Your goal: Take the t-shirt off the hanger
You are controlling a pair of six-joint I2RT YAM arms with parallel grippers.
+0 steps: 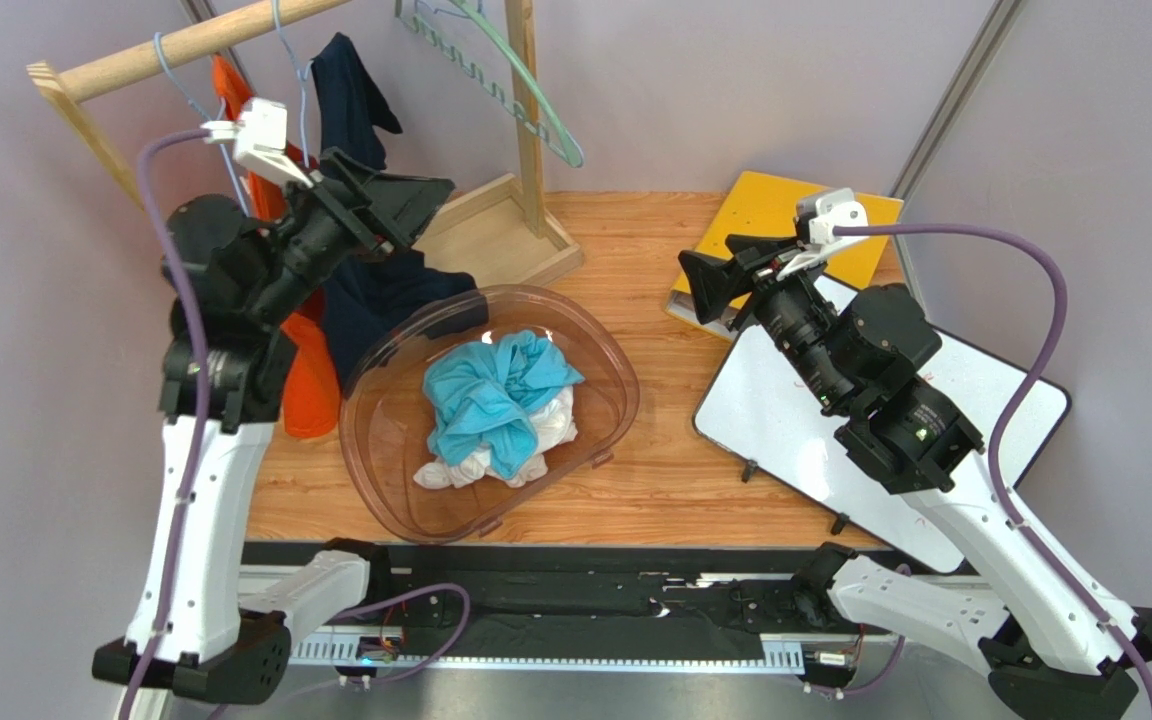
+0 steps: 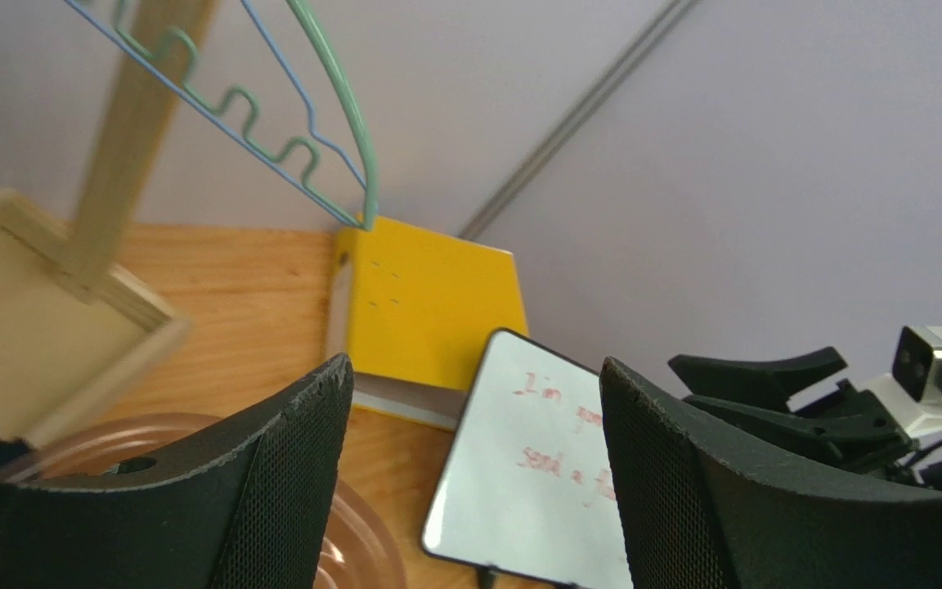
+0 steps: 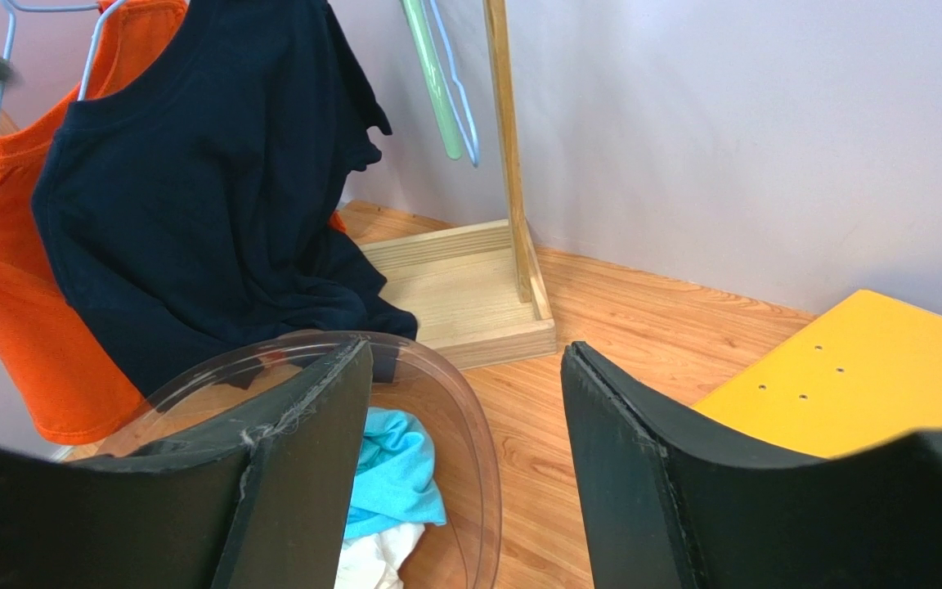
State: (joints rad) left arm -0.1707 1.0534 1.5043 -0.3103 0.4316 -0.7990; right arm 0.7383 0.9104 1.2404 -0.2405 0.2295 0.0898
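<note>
On the whiteboard (image 2: 507, 515), red handwriting (image 2: 558, 464) reads "send a"; left claw (image 2: 474, 368) and right claw (image 3: 466, 356) stand apart.

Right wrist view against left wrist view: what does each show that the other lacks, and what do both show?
Only the right wrist view plainly shows the hung navy t-shirt, the orange t-shirt and the blue cloth in the clear bowl. Only the left wrist view shows the whiteboard with red writing. Both show that bowl, the yellow board, the wooden rack base and the empty green hanger.
</note>
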